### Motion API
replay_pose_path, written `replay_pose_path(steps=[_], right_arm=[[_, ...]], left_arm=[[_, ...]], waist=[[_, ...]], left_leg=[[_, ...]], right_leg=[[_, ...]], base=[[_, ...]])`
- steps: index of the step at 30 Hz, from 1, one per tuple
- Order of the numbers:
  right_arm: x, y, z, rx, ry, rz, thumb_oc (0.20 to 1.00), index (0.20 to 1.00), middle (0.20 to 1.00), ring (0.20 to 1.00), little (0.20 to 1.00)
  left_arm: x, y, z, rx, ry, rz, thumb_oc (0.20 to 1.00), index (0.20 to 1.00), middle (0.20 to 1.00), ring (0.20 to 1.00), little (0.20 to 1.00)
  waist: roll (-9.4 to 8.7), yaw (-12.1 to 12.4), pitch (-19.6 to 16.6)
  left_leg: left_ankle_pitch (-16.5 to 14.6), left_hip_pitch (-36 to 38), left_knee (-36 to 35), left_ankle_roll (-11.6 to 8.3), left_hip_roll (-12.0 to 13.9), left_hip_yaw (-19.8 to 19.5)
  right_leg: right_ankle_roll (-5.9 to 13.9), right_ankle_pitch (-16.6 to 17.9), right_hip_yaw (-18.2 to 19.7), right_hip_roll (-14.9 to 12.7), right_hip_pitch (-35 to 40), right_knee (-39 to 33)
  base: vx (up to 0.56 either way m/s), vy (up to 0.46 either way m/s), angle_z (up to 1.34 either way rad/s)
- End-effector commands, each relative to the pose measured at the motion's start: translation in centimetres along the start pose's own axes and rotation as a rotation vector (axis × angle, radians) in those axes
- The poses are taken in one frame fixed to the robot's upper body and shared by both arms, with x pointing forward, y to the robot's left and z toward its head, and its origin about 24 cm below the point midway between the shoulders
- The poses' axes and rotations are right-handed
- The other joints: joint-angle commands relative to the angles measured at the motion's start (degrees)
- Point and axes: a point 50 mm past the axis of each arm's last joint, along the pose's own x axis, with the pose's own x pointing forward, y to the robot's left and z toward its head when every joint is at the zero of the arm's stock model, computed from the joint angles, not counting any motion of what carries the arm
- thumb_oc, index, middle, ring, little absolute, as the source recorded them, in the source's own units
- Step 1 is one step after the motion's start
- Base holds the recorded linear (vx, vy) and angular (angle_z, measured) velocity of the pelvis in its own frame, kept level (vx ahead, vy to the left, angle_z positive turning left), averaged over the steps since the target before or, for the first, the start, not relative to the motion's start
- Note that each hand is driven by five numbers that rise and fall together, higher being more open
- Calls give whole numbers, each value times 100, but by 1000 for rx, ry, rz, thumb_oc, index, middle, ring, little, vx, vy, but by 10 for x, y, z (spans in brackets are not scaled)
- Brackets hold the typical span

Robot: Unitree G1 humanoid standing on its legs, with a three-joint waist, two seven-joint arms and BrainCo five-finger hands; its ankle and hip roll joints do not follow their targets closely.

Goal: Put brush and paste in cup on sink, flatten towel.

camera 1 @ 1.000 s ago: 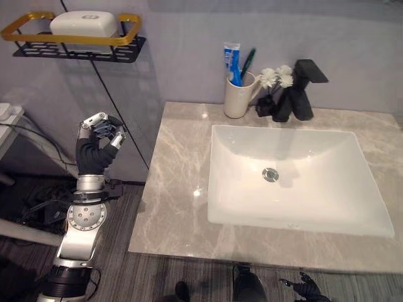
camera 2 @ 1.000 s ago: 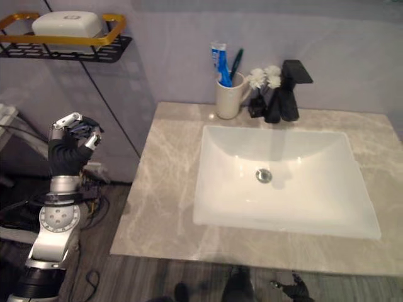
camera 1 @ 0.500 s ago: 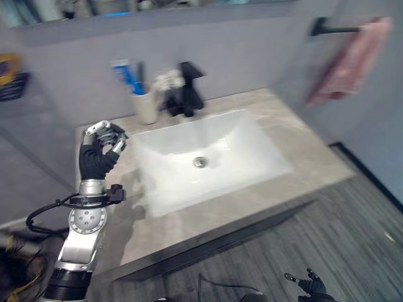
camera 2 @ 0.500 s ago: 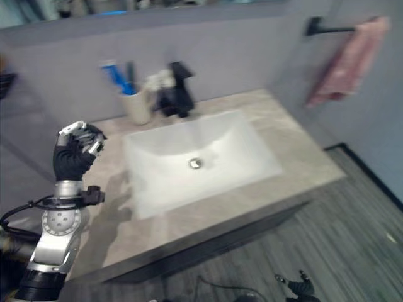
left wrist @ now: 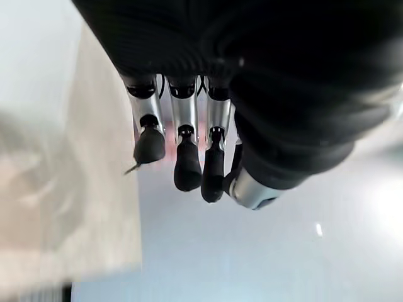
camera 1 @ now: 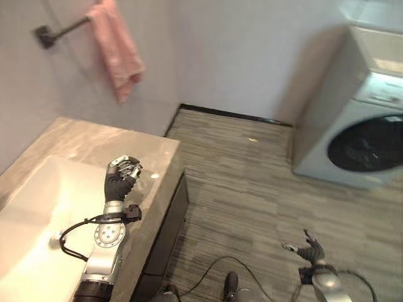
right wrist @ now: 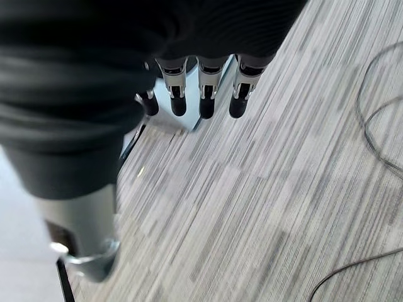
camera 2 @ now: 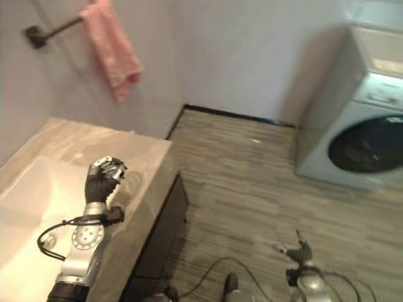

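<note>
The towel [camera 1: 116, 53], pink and bunched, is seen hanging from a dark bar [camera 1: 60, 30] on the wall, well above the far end of the marble tabletop [camera 1: 94, 141]. The left hand [camera 1: 123, 173] is held raised over the tabletop beside the white sink [camera 1: 38, 201], its fingers curled in with nothing held. The right hand [camera 1: 308, 250] is seen low over the striped floor [camera 1: 252, 182], its fingers spread and relaxed. A washing machine [camera 1: 359, 119] stands against the far wall.

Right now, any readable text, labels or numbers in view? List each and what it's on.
None can be read.
Washing machine: its top control panel has faint marks, too blurred to read.
Pink towel on the wall bar: no print seen.
Marble counter and sink basin: no print seen.
</note>
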Motion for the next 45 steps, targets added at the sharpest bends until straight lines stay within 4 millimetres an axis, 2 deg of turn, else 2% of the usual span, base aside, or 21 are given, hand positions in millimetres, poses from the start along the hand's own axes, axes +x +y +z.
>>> replay_pose_path(steps=[1, 3, 6, 7, 12, 15, 17, 19, 20, 22, 23, 27, 28, 30, 31, 33, 35, 36, 39, 40, 45], right_arm=[[5, 1, 12, -51, -66, 7, 1000, 1000, 1000, 1000, 1000], [4, 3, 15, -85, -90, 28, 1000, 1000, 1000, 1000, 1000], [3, 6, 18, -110, -110, 60, 1000, 1000, 1000, 1000, 1000], [3, 9, 20, -96, -120, 80, 1000, 1000, 1000, 1000, 1000], [2, 19, 16, -40, -88, 94, 1000, 1000, 1000, 1000, 1000], [4, 25, 23, -17, -106, 115, 1000, 1000, 1000, 1000, 1000], [5, 29, 29, -4, -125, 136, 1000, 1000, 1000, 1000, 1000], [6, 32, 36, 33, -146, 143, 1000, 1000, 1000, 1000, 1000], [6, 32, 36, 33, -146, 143, 1000, 1000, 1000, 1000, 1000], [5, 33, 36, 40, -146, 148, 1000, 1000, 1000, 1000, 1000], [3, 35, 32, 26, -131, 172, 1000, 1000, 1000, 1000, 1000], [1, 35, 26, 11, -115, 187, 1000, 1000, 1000, 1000, 1000], [-3, 40, 19, 6, -89, 205, 1000, 1000, 1000, 1000, 1000], [-4, 41, 18, 11, -84, 207, 1000, 1000, 1000, 1000, 1000], [-5, 40, 16, 14, -80, 206, 1000, 1000, 1000, 1000, 1000], [-3, 34, 21, 62, -95, 178, 1000, 1000, 1000, 1000, 1000], [2, 31, 25, 51, -100, 147, 1000, 1000, 1000, 1000, 1000], [3, 29, 27, 35, -109, 140, 1000, 1000, 1000, 1000, 1000], [2, 24, 28, 55, -117, 127, 1000, 1000, 1000, 1000, 1000], [0, 24, 24, 57, -104, 121, 1000, 1000, 1000, 1000, 1000], [-1, 25, 20, 44, -91, 104, 1000, 1000, 1000, 1000, 1000]], left_arm=[[19, 11, 33, -12, -174, 37, 241, 241, 241, 241, 241], [20, 8, 31, -13, -167, 30, 382, 382, 382, 382, 382], [21, 3, 28, -3, -152, 15, 931, 931, 931, 931, 931], [20, 2, 26, 8, -142, -3, 1000, 1000, 1000, 1000, 1000], [18, -7, 16, 28, -91, -39, 1000, 1000, 1000, 1000, 1000], [17, -6, 12, 55, -70, -46, 1000, 1000, 1000, 1000, 1000], [14, -4, 8, 74, -50, -49, 1000, 1000, 1000, 1000, 1000], [10, -4, 0, 79, -9, -44, 1000, 1000, 1000, 1000, 1000], [10, -4, 0, 79, -9, -44, 1000, 1000, 1000, 1000, 1000], [9, -4, -3, 77, 5, -42, 1000, 1000, 1000, 1000, 1000], [7, -4, -7, 84, 26, -59, 1000, 1000, 1000, 1000, 1000], [4, -3, -13, 80, 57, -61, 1000, 1000, 1000, 1000, 1000], [2, -4, -19, 72, 88, -55, 1000, 1000, 1000, 1000, 1000], [1, -4, -21, 67, 97, -52, 1000, 1000, 1000, 1000, 1000], [-2, -4, -27, 32, 127, -31, 1000, 1000, 1000, 1000, 1000], [-1, -5, -25, -19, 123, -10, 1000, 1000, 1000, 1000, 1000], [1, -6, -26, -28, 128, 9, 1000, 1000, 1000, 1000, 1000], [1, -7, -26, -31, 132, 8, 1000, 1000, 1000, 1000, 1000], [-2, -4, -31, -32, 157, 36, 1000, 1000, 1000, 1000, 1000], [-5, -1, -35, -25, 179, 55, 1000, 1000, 1000, 1000, 1000], [-12, 3, -44, 0, 223, 77, 1000, 1000, 1000, 1000, 1000]], waist=[[-247, 114, 58], [-225, 96, 89], [-244, 177, 189], [-250, 219, 216], [-277, 192, 119], [-266, 208, 153], [-306, 204, 197], [-240, 134, 330], [-246, 133, 329], [-255, 120, 321], [-298, 143, 261], [-371, 140, 221], [-497, 108, 171], [-537, 104, 123], [-596, 111, 65], [-622, 101, 196], [-659, 103, 353], [-627, 102, 399], [-692, 142, 416], [-609, 204, 399], [-546, 281, 395]], left_leg=[[-337, -224, 687, 26, -269, 130], [-200, -340, 501, 35, -387, 57], [3, -689, 545, -14, -496, -130], [-7, -646, 546, 12, -491, -150], [-122, -344, 372, 239, -621, -173], [-200, -182, 263, 424, -630, -134], [-296, 43, 142, 590, -690, -22], [-397, 319, 74, 680, -632, 33], [-396, 317, 73, 682, -641, 33], [-429, 414, 15, 678, -649, 77], [-469, 516, -95, 643, -668, 83], [-503, 551, -155, 512, -628, 17], [-602, 578, -73, 401, -601, -91], [-626, 550, -14, 369, -596, -97], [-832, 434, 709, 228, -513, -56], [-576, -80, 1892, -16, -320, -56], [-209, -443, 2459, -180, -38, 129], [-285, -530, 2478, -244, 141, 197], [-344, -977, 1943, -80, 90, 374], [67, -1158, 1179, -102, 24, 256], [621, -1339, -282, -223, 97, 263]], right_leg=[[726, -184, -491, -403, 527, -121], [714, -188, -413, -332, 490, -110], [693, -251, -310, -245, 584, -79], [683, -316, -267, -204, 625, -4], [688, -551, -218, -210, 704, 306], [823, -668, -198, -253, 314, 1304], [1184, -302, -188, -431, -48, 2144], [1380, 139, -332, -596, -477, 2936], [1381, 128, -329, -608, -491, 2960], [1354, 165, -511, -772, -501, 2815], [1212, 93, -736, -927, -446, 2222], [1030, 105, -943, -829, -479, 1248], [957, -27, -654, -609, -258, 869], [885, -44, -587, -507, -170, 706], [746, -161, -720, -391, 109, 436], [561, -276, -760, -293, 216, 408], [412, -444, -924, -289, 341, 437], [419, -585, -943, -231, 459, 435], [427, -611, -1036, -285, 632, 297], [451, -667, -969, -153, 727, 212], [527, -899, -858, 0, 1059, 146]], base=[[106, -15, -78], [114, 0, -49], [121, 7, -20], [168, 29, -26], [147, 81, -18], [91, 114, -2], [105, 121, -25], [117, 104, -56], [121, 58, -53], [122, -12, -28], [130, -45, -6], [200, -142, 0], [243, -188, -2], [238, -185, 3], [209, -216, 8], [168, -256, 13], [139, -193, 15], [216, -148, 13], [235, -53, 13], [281, -8, 9], [394, 24, 6]])
